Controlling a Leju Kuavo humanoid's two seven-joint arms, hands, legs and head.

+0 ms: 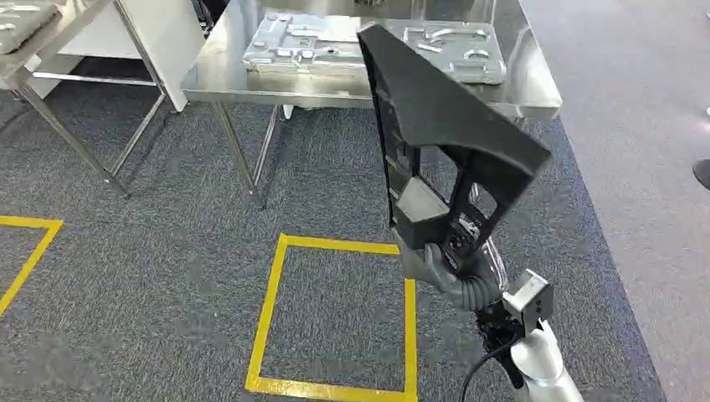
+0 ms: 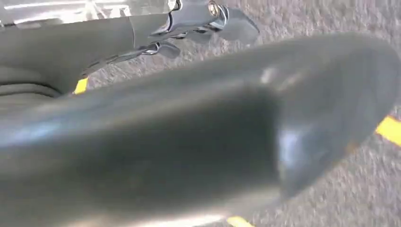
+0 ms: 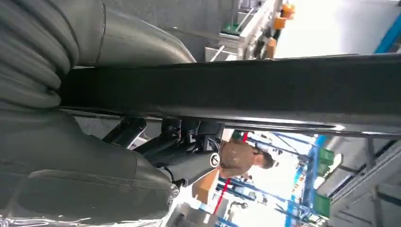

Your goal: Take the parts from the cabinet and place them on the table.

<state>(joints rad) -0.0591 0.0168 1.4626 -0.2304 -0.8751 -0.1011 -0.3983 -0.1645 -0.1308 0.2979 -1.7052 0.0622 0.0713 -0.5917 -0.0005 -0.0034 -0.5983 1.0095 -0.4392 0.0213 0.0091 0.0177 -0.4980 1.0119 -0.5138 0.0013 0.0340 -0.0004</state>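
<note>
Above the yellow floor square [image 1: 335,314], the right robot hand [image 1: 448,264] grips the black part [image 1: 444,126] upright.

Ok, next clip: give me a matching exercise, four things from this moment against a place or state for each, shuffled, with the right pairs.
Things:
1. black part
2. metal parts
3. yellow tape square
4. steel table

Places or states:
A. marked on the grey carpet
B. held up by the right hand
C. lying on the tabletop
D. standing ahead of the robot, beyond the tape

Pairs: 1-B, 2-C, 3-A, 4-D
</note>
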